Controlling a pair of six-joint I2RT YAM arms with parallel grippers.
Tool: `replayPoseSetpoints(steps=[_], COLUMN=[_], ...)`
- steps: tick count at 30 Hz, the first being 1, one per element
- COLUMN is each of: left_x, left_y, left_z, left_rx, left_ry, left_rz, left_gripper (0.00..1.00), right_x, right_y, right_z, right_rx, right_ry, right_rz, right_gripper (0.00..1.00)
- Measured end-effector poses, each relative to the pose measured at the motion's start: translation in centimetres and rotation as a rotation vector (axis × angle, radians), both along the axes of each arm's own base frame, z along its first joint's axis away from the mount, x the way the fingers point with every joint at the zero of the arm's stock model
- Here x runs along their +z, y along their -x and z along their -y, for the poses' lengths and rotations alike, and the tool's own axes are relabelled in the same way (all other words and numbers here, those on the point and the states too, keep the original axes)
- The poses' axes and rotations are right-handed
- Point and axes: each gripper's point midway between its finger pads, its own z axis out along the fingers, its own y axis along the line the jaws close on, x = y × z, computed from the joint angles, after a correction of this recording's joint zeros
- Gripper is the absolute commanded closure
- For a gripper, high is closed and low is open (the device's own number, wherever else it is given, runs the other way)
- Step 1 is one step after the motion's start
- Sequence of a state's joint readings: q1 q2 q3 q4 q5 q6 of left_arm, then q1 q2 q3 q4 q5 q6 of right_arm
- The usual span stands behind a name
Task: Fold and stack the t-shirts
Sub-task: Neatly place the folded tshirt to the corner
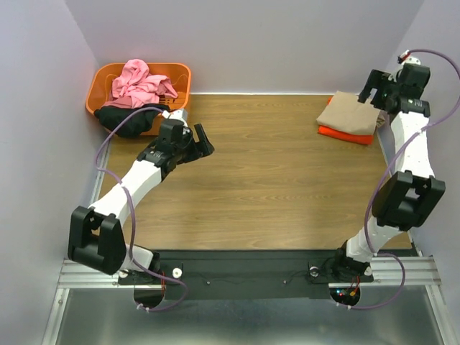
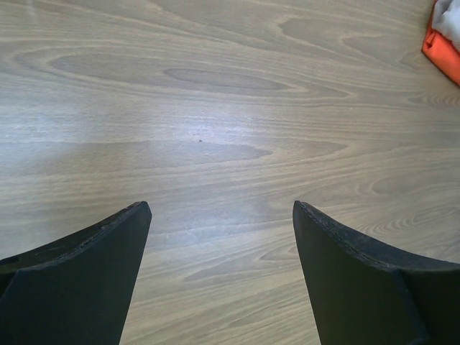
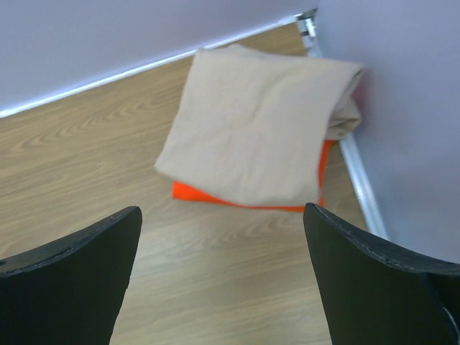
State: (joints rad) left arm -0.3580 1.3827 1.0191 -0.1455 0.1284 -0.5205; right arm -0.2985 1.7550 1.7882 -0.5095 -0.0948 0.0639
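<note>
Wood-grain table [image 1: 287, 194], lilac walls [image 1: 251, 43], tan t-shirt [image 1: 350, 113] atop orange-red t-shirt [image 1: 345, 134]

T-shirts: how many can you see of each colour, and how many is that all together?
tan t-shirt: 1
orange-red t-shirt: 1
pink t-shirt: 1 (a crumpled bundle, counted as one)
black t-shirt: 1
Total: 4

High rear overview, two low wrist views, common tabletop [image 1: 273, 180]
</note>
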Motion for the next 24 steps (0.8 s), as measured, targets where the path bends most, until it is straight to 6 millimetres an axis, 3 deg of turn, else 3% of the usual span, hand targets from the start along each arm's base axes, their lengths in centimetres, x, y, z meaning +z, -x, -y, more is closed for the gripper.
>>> replayPoseSetpoints(steps=[5,7,13,15,19,24], left_x=[1.7,2.2,2.8,2.9,3.2,3.5], left_y=[0.6,0.9,1.4,1.6,2.1,2.8], left_z=[-0.8,-1.1,-1.9,-2.1,-2.5,-3.2], left_rx=[0.026,0.033,0.057,0.063,0.073,0.087], left_ry=[0.000,0.000,-0.012,-0.015,-0.022,-0.027], left_rz=[0.052,0.067,0.089,0.095,0.110,0.129], left_gripper=[0.08,0.08,0.07,0.08,0.08,0.08], right_x=[-1.9,-3.2,-9.3,-11.1,-12.8,-12.3], right_y=[2.9,4.1,9.2,11.2,13.8,15.4], right_z=[-4.8,-8.5,-22.9,-25.7,-27.9,-28.1], right_rx=[0.089,0.155,0.449,0.511,0.545,0.542], right_ry=[-0.113,-0.146,-0.244,-0.263,-0.291,-0.313], right_rz=[-0.015,-0.039,-0.204,-0.261,-0.322,-0.310], right_gripper=[0.00,0.00,0.00,0.00,0.00,0.00])
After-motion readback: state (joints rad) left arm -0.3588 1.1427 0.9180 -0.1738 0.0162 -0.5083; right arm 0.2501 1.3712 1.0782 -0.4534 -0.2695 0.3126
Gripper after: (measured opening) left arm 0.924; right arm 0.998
